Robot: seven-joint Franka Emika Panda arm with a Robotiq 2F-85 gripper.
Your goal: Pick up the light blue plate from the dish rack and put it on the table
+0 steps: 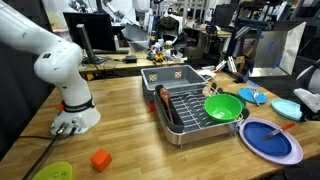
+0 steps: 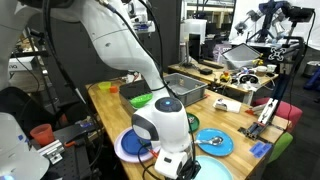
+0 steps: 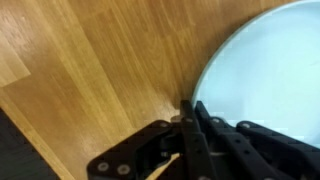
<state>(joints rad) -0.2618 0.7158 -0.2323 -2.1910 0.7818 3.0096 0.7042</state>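
The light blue plate (image 3: 260, 60) lies flat and low on the wooden table (image 3: 90, 70), filling the upper right of the wrist view. My gripper (image 3: 190, 112) has its two dark fingers pressed together on the plate's near rim. In both exterior views the plate (image 1: 285, 107) (image 2: 213, 143) is out of the dish rack (image 1: 185, 125), at the table's far end, with my gripper (image 1: 306, 100) beside it. The rack's dark tray and wire frame (image 2: 185, 88) now hold a green bowl (image 1: 223, 106).
A dark blue plate on top of a larger lilac plate (image 1: 270, 140) lies beside the rack, close to the light blue plate. A grey crate (image 1: 165, 77) stands behind the rack. An orange block (image 1: 100, 158) sits near the robot base.
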